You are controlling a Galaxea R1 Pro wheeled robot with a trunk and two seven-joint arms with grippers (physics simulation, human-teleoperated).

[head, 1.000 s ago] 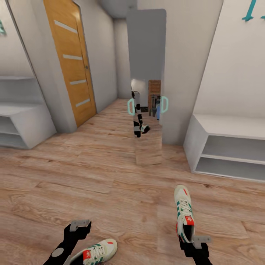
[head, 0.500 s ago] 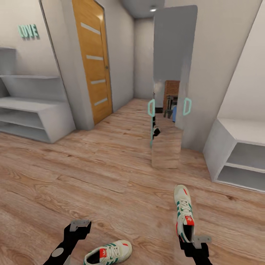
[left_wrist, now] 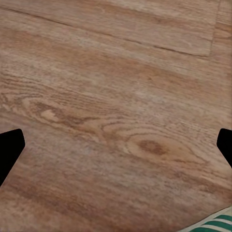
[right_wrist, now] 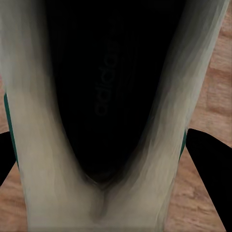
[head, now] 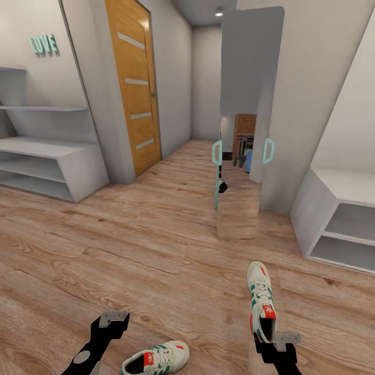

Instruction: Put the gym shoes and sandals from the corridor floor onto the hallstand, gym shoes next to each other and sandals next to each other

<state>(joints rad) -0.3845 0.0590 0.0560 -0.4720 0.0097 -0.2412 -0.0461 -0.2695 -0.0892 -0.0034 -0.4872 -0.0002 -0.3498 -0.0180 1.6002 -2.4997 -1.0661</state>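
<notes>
One cream-white gym shoe (head: 260, 299) with green stripes hangs toe-forward over the corridor floor (head: 156, 250), my right gripper (head: 269, 339) shut on its heel end. The right wrist view looks into that gym shoe's dark opening (right_wrist: 111, 96), with my right gripper (right_wrist: 116, 159) astride it. The other gym shoe (head: 156, 359) lies on the planks near my left gripper (head: 112, 325). That left gripper (left_wrist: 116, 150) is open over bare floor, with a striped edge of the gym shoe (left_wrist: 212, 226) beside it. The pale grey hallstand (head: 57, 156) stands at the left wall. The sandals are out of view.
A low white two-shelf bench (head: 338, 219) stands at the right wall. A tall mirror panel (head: 245, 114) with teal hooks stands ahead, and an orange door (head: 133, 88) lies left of it. Open plank floor stretches between me and the hallstand.
The camera has swung left: the hallstand has come further into view and the bench has slid right. The right gripper still holds its gym shoe; the left stays open.
</notes>
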